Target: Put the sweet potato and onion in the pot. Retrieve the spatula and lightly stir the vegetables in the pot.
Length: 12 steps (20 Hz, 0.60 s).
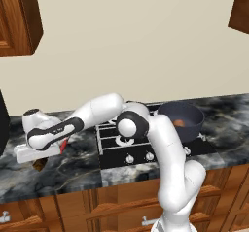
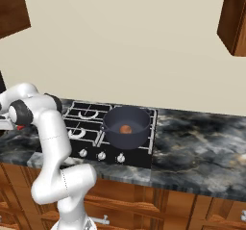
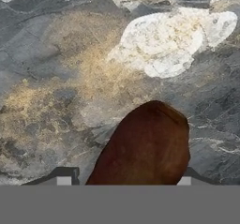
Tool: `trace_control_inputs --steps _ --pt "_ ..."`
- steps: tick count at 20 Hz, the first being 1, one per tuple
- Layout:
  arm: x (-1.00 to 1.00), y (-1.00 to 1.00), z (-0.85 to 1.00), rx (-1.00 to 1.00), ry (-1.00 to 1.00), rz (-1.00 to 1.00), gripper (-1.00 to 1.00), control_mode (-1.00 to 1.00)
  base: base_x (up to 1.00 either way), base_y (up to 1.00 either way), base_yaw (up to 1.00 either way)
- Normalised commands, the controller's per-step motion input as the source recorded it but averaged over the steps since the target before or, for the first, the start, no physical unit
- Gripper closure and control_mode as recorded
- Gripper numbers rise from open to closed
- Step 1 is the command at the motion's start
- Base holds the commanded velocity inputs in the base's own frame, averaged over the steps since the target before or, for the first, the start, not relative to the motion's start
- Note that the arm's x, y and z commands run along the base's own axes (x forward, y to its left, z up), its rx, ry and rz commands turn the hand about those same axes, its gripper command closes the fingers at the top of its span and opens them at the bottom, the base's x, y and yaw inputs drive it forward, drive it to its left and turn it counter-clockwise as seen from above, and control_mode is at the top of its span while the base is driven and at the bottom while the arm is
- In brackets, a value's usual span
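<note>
Between the spread fingertips [image 3: 64, 177] of the released claw [image 3: 123, 180] lies the sweet potato [image 3: 146, 145], flat on the marbled desk [image 3: 56, 78]; the onion [image 2: 126, 129] sits in the pot [image 2: 127, 125].

On the black stove [image 2: 96, 128] we see the dark blue-grey pot [image 2: 126, 126] sitting over the front right burner, the small orange-brown onion [image 2: 126, 129] resting on its floor. The stove is set into a dark marbled surface [image 2: 197, 152], with wooden drawers below and 2 wooden cabinets high on the cream wall. The white arm [image 2: 50, 142] rises at lower left and bends away toward the left edge, where a speck of red shows beside its wrist.
</note>
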Motion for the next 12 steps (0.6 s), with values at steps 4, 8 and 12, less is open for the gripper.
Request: trace_control_inputs --steps 4,8,12 --pt "-0.01 0.0 -0.01 0.0 0.0 0.0 1.0 -1.0 0.0 0.0 0.0" --pt "-0.34 -0.01 0.21 0.0 -0.07 0.0 1.0 -1.0 0.0 0.0 0.0" --pt "-0.53 -0.24 0.86 0.06 -0.05 0.0 1.0 -1.0 0.0 0.0 0.0"
